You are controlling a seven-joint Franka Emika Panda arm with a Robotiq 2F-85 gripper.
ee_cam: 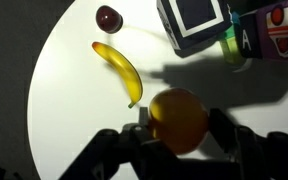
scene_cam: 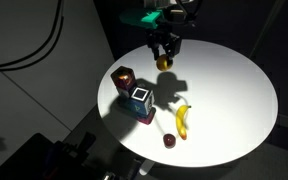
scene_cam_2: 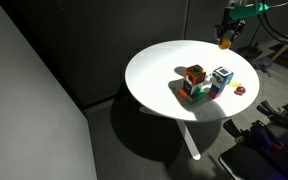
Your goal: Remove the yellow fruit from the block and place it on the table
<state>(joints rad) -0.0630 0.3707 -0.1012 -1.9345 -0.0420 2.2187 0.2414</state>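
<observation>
1. While the fingers (ee_cam: 224,130) are pinching it from both sides, the yellow fruit (ee_cam: 177,118) is hanging well clear of the block (ee_cam: 274,35), which is sitting toward two o'clock from it in the wrist view.
2. In an exterior view the yellow fruit (scene_cam: 162,63) is hovering over the worktop (scene_cam: 234,90) near its twelve o'clock rim, and the block (scene_cam: 123,78) is standing well apart from it toward seven o'clock.
3. The fingers are closing on the fruit's left and right sides; the fruit is well above the worktop in the exterior views.
4. A dark block with a white-framed face (scene_cam: 139,100) is standing just beside the block, at its five o'clock.
5. A banana (ee_cam: 119,70) is lying on the worktop toward ten o'clock from the fruit in the wrist view, its length running from upper left to lower right.
6. A small dark red fruit (ee_cam: 107,17) is resting beyond the banana's upper end, at about eleven o'clock.
7. The arm is reaching in from the far side of the worktop in both exterior views.
</observation>
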